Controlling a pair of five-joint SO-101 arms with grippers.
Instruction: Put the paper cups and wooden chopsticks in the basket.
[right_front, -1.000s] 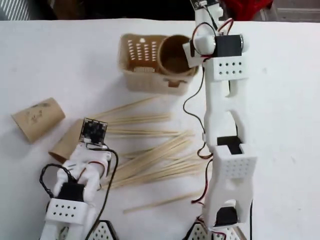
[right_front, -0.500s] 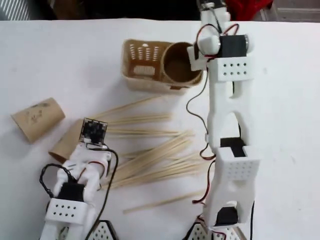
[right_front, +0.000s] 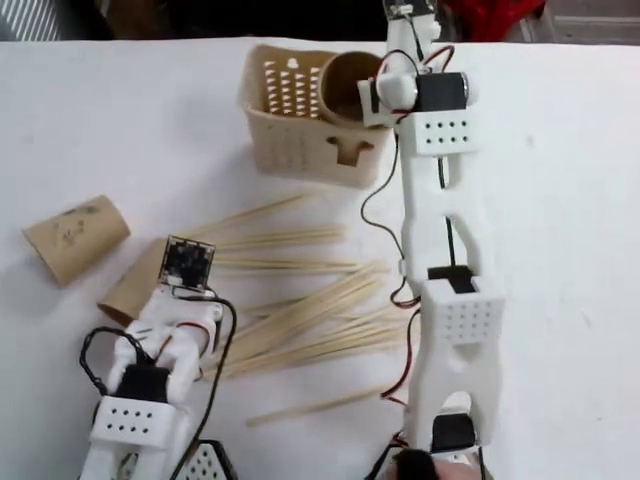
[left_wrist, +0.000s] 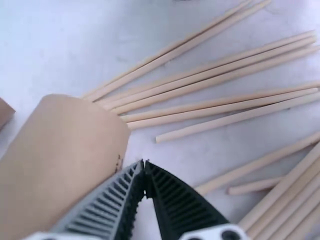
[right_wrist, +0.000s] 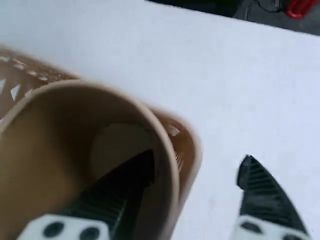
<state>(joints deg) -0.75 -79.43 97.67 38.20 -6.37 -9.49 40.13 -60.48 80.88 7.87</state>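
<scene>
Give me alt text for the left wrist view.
The left pincer, shut on nothing, sits beside a brown paper cup lying on its side on the white table. Beyond them, wooden chopsticks lie scattered, several roughly parallel.

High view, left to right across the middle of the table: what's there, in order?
paper cup on its side → second paper cup → wooden chopsticks → right arm
</scene>
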